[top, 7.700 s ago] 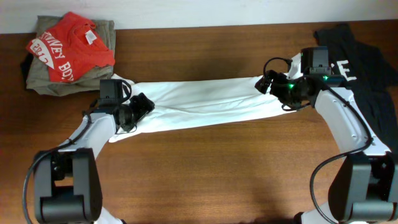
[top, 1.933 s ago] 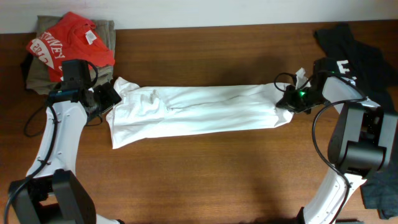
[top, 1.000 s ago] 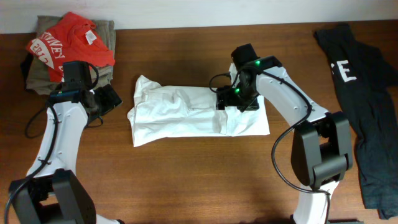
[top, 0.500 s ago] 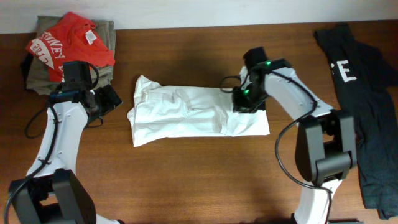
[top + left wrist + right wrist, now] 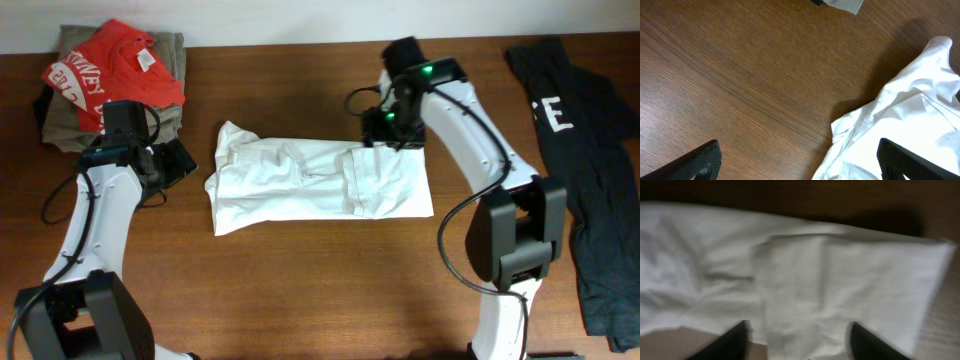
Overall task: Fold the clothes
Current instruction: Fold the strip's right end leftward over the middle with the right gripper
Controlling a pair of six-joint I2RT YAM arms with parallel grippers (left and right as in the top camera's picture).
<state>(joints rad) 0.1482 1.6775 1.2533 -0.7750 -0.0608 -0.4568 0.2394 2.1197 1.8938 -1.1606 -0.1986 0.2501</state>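
The white T-shirt [image 5: 320,180] lies folded into a short band in the middle of the table, its right end doubled over onto itself. It also shows in the left wrist view [image 5: 905,110] and the right wrist view [image 5: 840,285]. My right gripper [image 5: 385,127] is open and empty, above the shirt's upper right edge [image 5: 799,342]. My left gripper [image 5: 180,160] is open and empty, just left of the shirt [image 5: 797,162]. The black shirt with white lettering [image 5: 575,110] lies at the far right.
A pile of folded clothes with a red shirt on top [image 5: 110,85] sits at the back left corner. Bare wooden table [image 5: 320,290] stretches along the front.
My right gripper folded the shirt's right end over to the left, let go, and has risen toward the back. The left arm has stayed beside the shirt's left end.
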